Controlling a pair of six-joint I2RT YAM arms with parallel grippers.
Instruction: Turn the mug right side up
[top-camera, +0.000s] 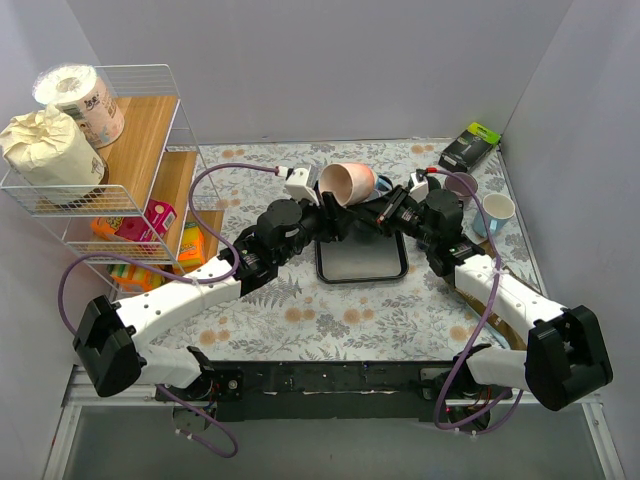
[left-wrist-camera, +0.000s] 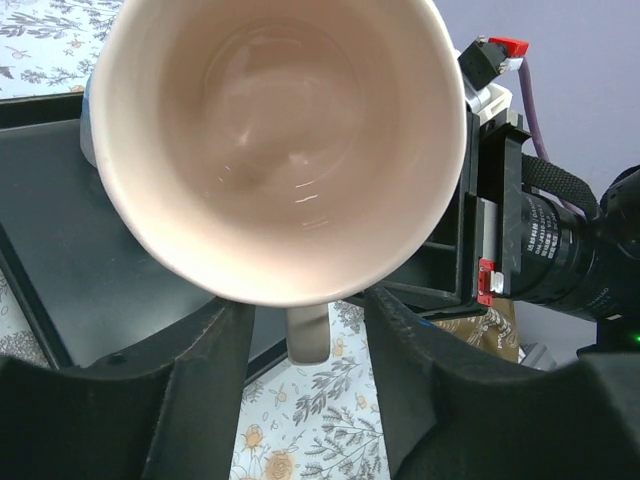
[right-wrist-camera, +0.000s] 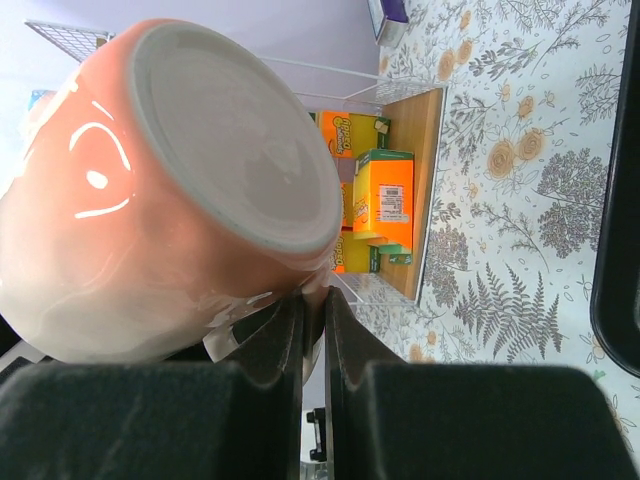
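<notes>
The mug (top-camera: 347, 181) is salmon pink outside and pale inside. It lies tilted on its side in the air above the black tray (top-camera: 360, 262), mouth toward the left arm. My right gripper (top-camera: 393, 207) is shut on the mug from its base side. In the right wrist view its fingers (right-wrist-camera: 313, 300) pinch a pale part at the mug's (right-wrist-camera: 190, 190) lower edge. My left gripper (top-camera: 326, 214) is open at the mouth side. In the left wrist view its fingers (left-wrist-camera: 308, 318) stand either side of the mug's handle (left-wrist-camera: 308, 338) without touching it, and the mug's inside (left-wrist-camera: 270, 130) fills the view.
A wire shelf (top-camera: 150, 150) at the left holds toilet rolls (top-camera: 60, 125) and orange and pink boxes (top-camera: 150, 222). A white cup (top-camera: 498, 210), a grey cup (top-camera: 460, 186) and a black-green box (top-camera: 470, 147) stand at the back right. The floral cloth (top-camera: 330, 320) covers the table.
</notes>
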